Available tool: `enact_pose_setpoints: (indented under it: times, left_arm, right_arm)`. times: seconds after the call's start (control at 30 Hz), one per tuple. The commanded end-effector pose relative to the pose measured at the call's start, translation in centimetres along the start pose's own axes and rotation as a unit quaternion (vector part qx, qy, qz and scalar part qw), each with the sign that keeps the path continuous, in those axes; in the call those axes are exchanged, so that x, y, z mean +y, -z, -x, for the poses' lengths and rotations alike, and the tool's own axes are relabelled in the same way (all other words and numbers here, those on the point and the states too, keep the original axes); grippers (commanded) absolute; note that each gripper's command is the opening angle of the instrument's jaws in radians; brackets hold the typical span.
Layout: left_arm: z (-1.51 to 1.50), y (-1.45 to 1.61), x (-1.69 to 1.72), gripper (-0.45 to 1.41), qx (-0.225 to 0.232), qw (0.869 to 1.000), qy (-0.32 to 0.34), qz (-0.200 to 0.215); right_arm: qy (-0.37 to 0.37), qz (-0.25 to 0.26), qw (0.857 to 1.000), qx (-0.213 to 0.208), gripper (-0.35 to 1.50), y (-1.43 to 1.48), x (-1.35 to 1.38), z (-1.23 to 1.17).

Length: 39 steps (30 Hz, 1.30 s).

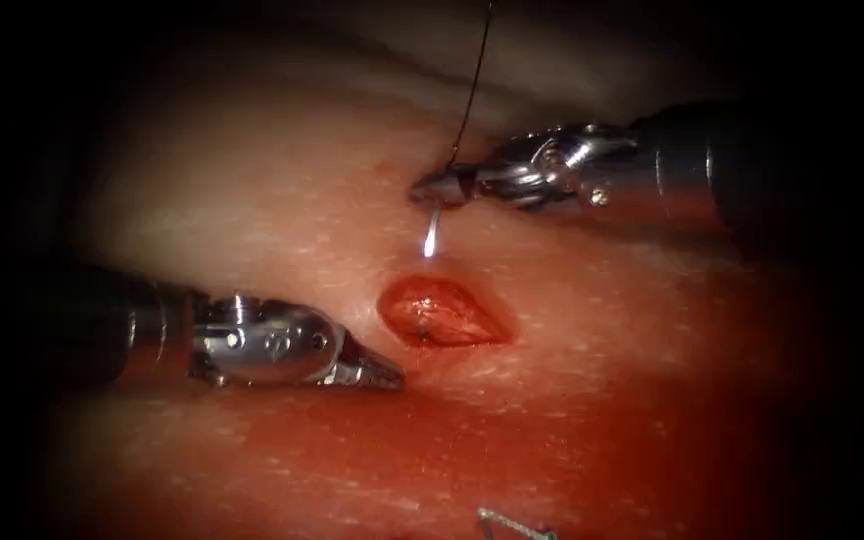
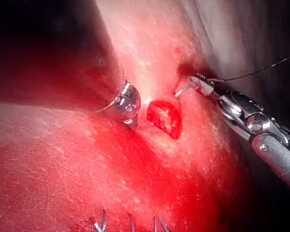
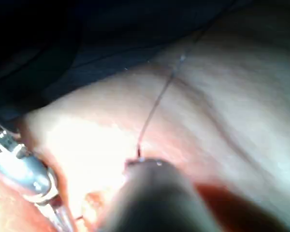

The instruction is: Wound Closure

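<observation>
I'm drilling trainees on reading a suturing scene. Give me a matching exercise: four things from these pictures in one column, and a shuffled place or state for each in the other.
Things
1. needle
2. thread
3. left arm's tool
4. cut

Places or states
A. open and red, in the tissue between the two tools
B. jaws shut, holding nothing, left of the cut
C. held by the right arm's tool, driven into the tissue above the cut
D. runs up from the right tool's jaws

Pairs: 1-C, 2-D, 3-B, 4-A

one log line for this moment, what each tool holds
right tool: shut on needle near thread end | needle: into tissue above cut | thread: runs up | left tool: shut, empty, left of cut
</observation>
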Motion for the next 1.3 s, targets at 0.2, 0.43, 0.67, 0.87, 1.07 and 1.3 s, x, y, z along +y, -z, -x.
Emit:
enact_pose_setpoints:
  times: [0.2,0.43,0.67,0.87,1.07,1.3]
  left_arm:
    - [0.03,-0.09,0.03,-0.3,0.0,1.0,0.001,0.001]
    - [0.03,-0.09,0.03,-0.3,0.0,1.0,0.001,0.001]
    - [0.03,-0.1,0.03,-0.29,0.0,1.0,0.001,0.001]
    - [0.05,-0.07,0.04,-0.21,0.0,1.0,-0.006,0.002]
    - [0.03,0.0,0.05,0.07,0.014,0.998,-0.055,-0.007]
    - [-0.13,0.07,0.07,0.22,0.045,0.994,-0.095,-0.018]
  right_arm:
    - [-0.045,-0.035,0.996,-0.065,-0.35,-0.22,-0.14,0.15]
    - [-0.122,-0.075,0.983,-0.116,-0.35,-0.29,-0.31,0.33]
    - [-0.174,-0.159,0.96,-0.154,-0.35,-0.34,-0.5,0.53]
    - [-0.214,-0.223,0.941,-0.137,0.63,-0.34,-0.62,0.59]
    - [-0.162,-0.197,0.964,-0.07,1.08,-0.23,-0.37,0.43]
    - [-0.077,-0.175,0.981,-0.023,1.05,0.09,-0.01,0.29]
